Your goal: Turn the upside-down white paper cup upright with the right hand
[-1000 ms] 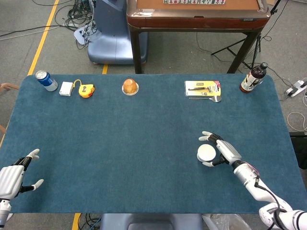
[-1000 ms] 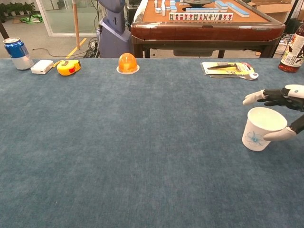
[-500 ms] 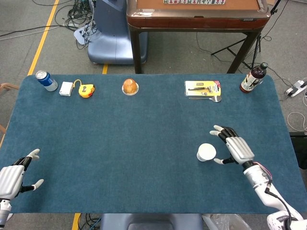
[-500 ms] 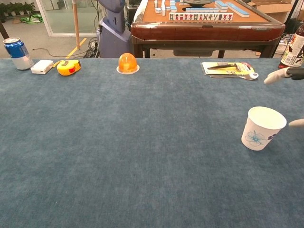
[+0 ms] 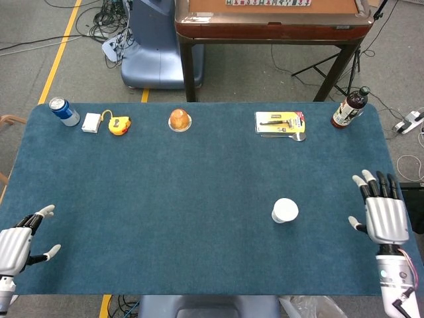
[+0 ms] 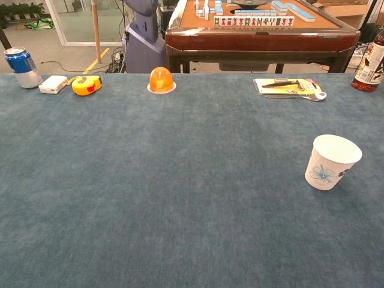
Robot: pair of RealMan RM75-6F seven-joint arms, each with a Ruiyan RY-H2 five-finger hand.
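The white paper cup (image 5: 285,211) stands upright on the blue table cloth, mouth up, with a small blue print on its side (image 6: 331,162). My right hand (image 5: 382,212) hovers well to the right of it near the table's right edge, fingers spread, holding nothing. My left hand (image 5: 18,242) hovers over the near left corner, fingers apart and empty. Neither hand shows in the chest view.
Along the far edge sit a blue can (image 5: 63,110), a white box (image 5: 91,122), a yellow tape measure (image 5: 118,124), an orange dome (image 5: 179,119), a yellow tool package (image 5: 280,123) and a dark bottle (image 5: 349,108). A wooden table (image 5: 271,20) stands behind.
My right hand let go of the cup and drew away to the right, out of the chest view. The cup stays upright in place. The left hand has not moved.
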